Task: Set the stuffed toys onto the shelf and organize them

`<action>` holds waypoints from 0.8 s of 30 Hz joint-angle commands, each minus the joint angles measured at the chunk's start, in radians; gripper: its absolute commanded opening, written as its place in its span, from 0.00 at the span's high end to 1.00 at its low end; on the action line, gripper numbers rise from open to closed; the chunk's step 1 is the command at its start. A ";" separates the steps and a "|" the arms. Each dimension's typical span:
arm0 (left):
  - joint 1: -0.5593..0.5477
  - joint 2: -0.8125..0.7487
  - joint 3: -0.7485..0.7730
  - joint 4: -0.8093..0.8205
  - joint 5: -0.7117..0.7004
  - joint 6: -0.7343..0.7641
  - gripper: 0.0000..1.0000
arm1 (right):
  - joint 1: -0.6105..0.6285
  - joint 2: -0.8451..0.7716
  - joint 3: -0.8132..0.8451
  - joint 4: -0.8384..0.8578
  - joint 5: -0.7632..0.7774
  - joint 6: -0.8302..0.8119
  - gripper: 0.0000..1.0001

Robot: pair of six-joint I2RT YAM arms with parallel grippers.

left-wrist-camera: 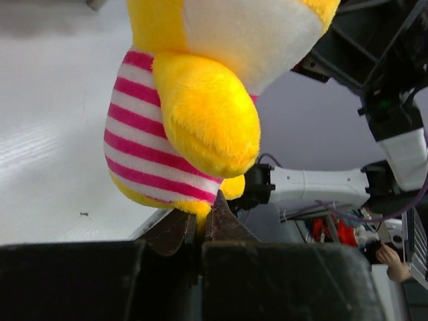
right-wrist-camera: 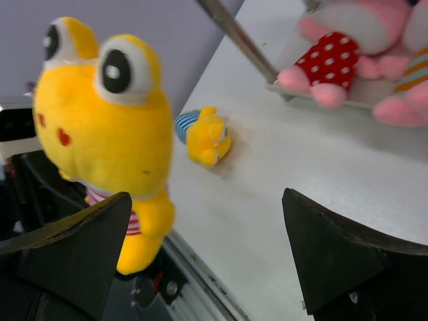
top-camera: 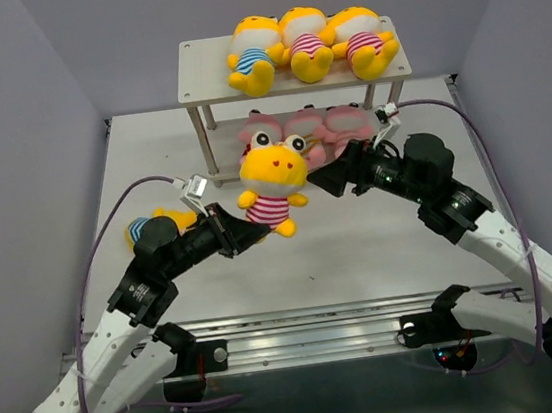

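Hidden / cut off: the pink toys (top-camera: 307,127) on the lower tier of the shelf (top-camera: 194,75) are partly masked in the top view by the held toy's head and by the right arm; three appear to be there, though the count cannot be confirmed. In the right wrist view only a red dotted outfit and the edge of a striped one are seen. The fifth yellow toy (top-camera: 152,225), in a blue-striped shirt, is largely covered by the left arm in the top view; from the right wrist it is seen lying on the counter (top-camera: 362,246), blurred. In the left wrist view the held toy's head is cut off at the top edge.

Held toy (top-camera: 271,182): yellow, big-headed, bulging white eyes with black pupils, red marks on the face, pink-and-white striped shirt. It is held upright above the counter, in front of the shelf, between the two arms.

Left end effector (left-wrist-camera: 200,227): fingers are pressed together on the bottom edge of the held toy. Right end effector (right-wrist-camera: 207,261): jaws are spread wide, toy's head just beside the left finger, not gripped.

Top tier: three yellow toys (top-camera: 309,46) are laid side by side, one in blue stripes, two in pink stripes; free space is left at the left end
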 commanded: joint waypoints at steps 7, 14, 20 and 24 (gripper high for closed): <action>0.000 -0.095 0.277 -0.161 -0.449 -0.012 1.00 | -0.004 -0.248 -0.109 -0.134 0.653 -0.116 0.00; 0.002 0.035 0.532 -0.317 -0.679 0.031 1.00 | -0.004 -0.282 -0.129 -0.156 0.665 -0.133 0.00; 0.016 0.280 0.958 -0.463 -0.821 0.143 1.00 | -0.004 -0.279 -0.144 -0.156 0.704 -0.129 0.00; 0.117 0.401 1.066 -0.469 -0.685 0.154 1.00 | -0.004 -0.277 -0.151 -0.154 0.708 -0.124 0.00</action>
